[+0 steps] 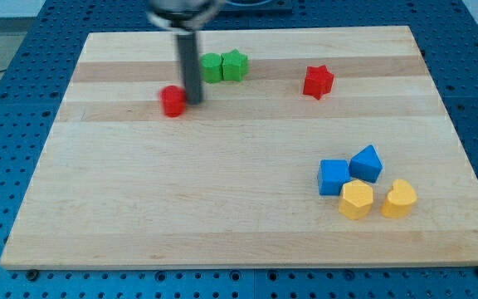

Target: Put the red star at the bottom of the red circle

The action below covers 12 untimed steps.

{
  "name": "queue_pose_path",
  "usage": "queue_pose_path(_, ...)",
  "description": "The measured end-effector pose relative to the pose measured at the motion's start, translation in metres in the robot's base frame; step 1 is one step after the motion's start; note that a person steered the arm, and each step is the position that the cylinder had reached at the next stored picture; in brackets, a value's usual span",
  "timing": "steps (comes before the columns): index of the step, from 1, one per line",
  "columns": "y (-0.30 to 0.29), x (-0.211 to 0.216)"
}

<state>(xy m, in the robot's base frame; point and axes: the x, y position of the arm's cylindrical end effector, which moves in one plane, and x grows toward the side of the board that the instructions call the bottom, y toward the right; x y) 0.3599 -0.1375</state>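
The red star [318, 81] lies on the wooden board toward the view's upper right. The red circle [173, 100] lies toward the upper left, far to the left of the star. My tip [195, 101] comes down from the view's top as a dark rod and rests just right of the red circle, close to or touching its right side. The star is well away from my tip.
Two green blocks [223, 66] sit side by side just up and right of my tip. At the lower right lie a blue cube [334, 177], a blue block [366, 163], a yellow hexagon [356, 199] and a yellow heart [398, 199]. The board [239, 232] lies on blue pegboard.
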Motion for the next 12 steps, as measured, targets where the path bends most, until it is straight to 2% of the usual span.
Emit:
queue_pose_path(1,-0.089,0.009)
queue_pose_path(2,-0.047,0.024)
queue_pose_path(3,0.052,0.075)
queue_pose_path(4,0.165,0.07)
queue_pose_path(5,0.208,0.058)
queue_pose_path(7,0.281,-0.015)
queue_pose_path(8,0.287,-0.021)
queue_pose_path(9,0.32,-0.04)
queue_pose_path(10,0.292,-0.048)
queue_pose_path(12,0.108,-0.039)
